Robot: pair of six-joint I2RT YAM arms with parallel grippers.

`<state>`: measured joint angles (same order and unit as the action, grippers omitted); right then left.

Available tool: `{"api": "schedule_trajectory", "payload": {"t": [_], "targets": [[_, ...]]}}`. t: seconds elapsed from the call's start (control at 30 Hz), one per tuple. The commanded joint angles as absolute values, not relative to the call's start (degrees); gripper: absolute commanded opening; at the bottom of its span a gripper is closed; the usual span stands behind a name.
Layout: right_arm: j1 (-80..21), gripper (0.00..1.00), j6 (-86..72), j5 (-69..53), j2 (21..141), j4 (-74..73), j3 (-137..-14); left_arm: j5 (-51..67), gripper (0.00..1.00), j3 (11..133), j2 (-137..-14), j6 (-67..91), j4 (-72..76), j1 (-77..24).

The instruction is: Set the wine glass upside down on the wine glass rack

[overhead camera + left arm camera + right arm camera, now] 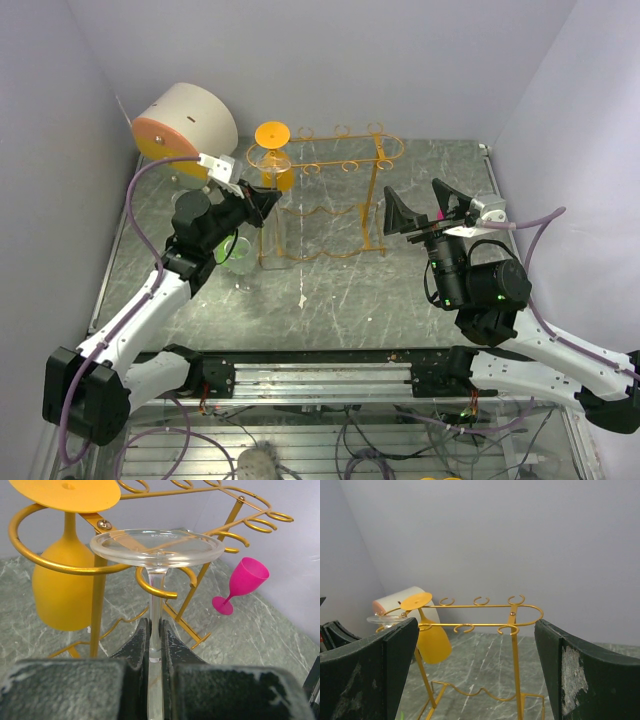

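My left gripper [268,200] [155,622] is shut on the stem of a clear wine glass [157,547] held upside down, foot uppermost. The stem stands in a small loop at the left end of the orange-gold wine glass rack [340,165] [100,595] [512,630], and the foot sits just above the rail. The clear bowl [277,235] hangs below my fingers. Its foot [380,620] shows at the left edge of the right wrist view. My right gripper [415,205] [476,630] is open and empty, right of the rack and facing it.
An orange glass [272,135] [65,595] [432,640] hangs upside down in the rack's neighbouring loop. A pink glass [242,582] stands upright on the table beyond the rack. A white cylinder with an orange face [185,120] lies at the back left. A green-tinted glass [237,255] sits by my left arm.
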<state>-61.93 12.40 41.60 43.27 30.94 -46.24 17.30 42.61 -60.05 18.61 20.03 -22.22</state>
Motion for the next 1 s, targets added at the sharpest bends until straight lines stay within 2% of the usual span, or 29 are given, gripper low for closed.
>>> {"api": "schedule_trajectory", "payload": {"t": [0.0,0.17,0.3,0.4,0.47,0.63,0.83,0.97], "targets": [[-61.79,1.0,12.13,41.71,42.98,31.28,-45.61,14.75,0.07,44.74,-60.81,16.69,22.82,-21.8],[-61.79,1.0,12.13,41.74,42.62,31.16,-45.45,14.26,0.07,44.13,-60.66,16.68,22.69,-21.71],[-61.77,1.0,12.22,41.54,42.88,30.97,-45.84,13.75,0.12,43.87,-60.46,16.55,22.54,-21.68],[-61.79,1.0,12.22,41.38,43.18,30.82,-46.25,13.68,0.24,43.62,-60.24,16.79,22.63,-21.69],[-61.79,1.0,12.3,41.31,43.24,30.89,-46.4,13.81,0.4,43.42,-60.07,16.68,22.89,-21.67],[-61.83,1.0,12.4,41.07,43.28,30.79,-46.79,13.19,0.56,43.41,-59.9,16.7,23.35,-21.7],[-61.79,1.0,12.22,40.84,43.68,30.56,-47.02,12.15,0.58,43.66,-59.85,16.57,23.77,-21.62],[-61.79,1.0,12.13,40.81,43.5,30.41,-47.02,12.57,0.64,44.1,-59.7,16.71,23.33,-21.62]]}}
